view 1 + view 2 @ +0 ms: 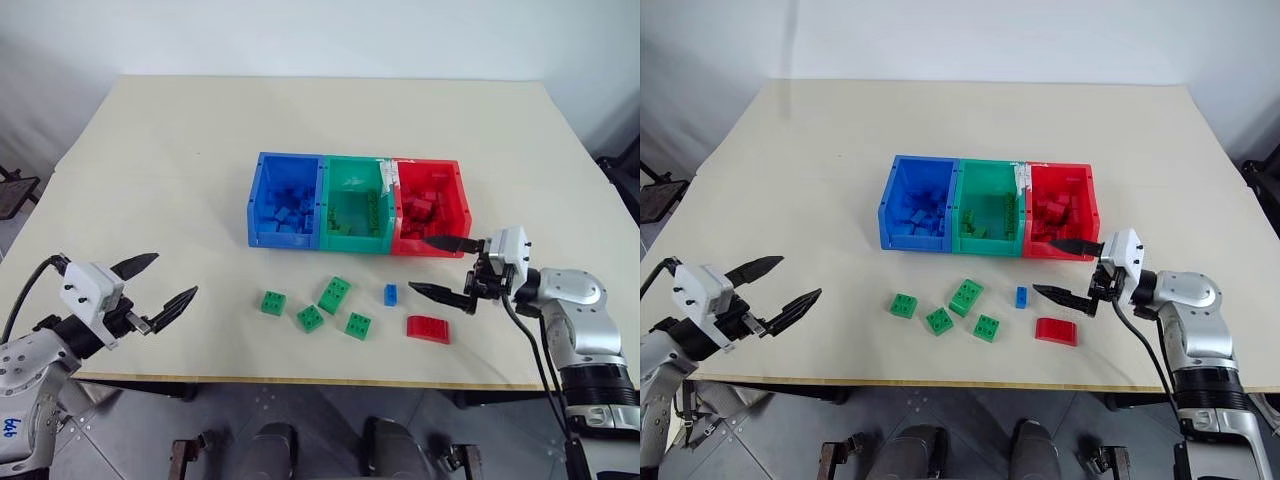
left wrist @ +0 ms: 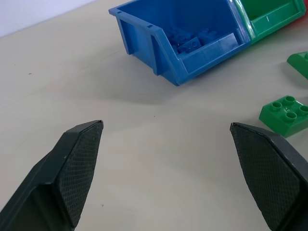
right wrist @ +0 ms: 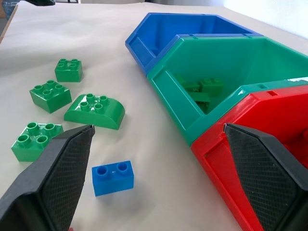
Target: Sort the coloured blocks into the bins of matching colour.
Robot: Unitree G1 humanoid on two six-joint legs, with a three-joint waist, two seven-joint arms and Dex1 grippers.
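Observation:
Three joined bins stand mid-table: blue, green and red, each holding blocks of its own colour. In front of them lie several green blocks, such as one at the left and a larger one. A tiny blue block and a flat red block lie to their right. My right gripper is open and empty, hovering just right of the blue block, in front of the red bin. Near the table's front left edge, my left gripper is open and empty, well left of the blocks.
The pale table stretches bare behind and to both sides of the bins. Its front edge runs just below the loose blocks. The right wrist view shows the blue block framed between my open fingers.

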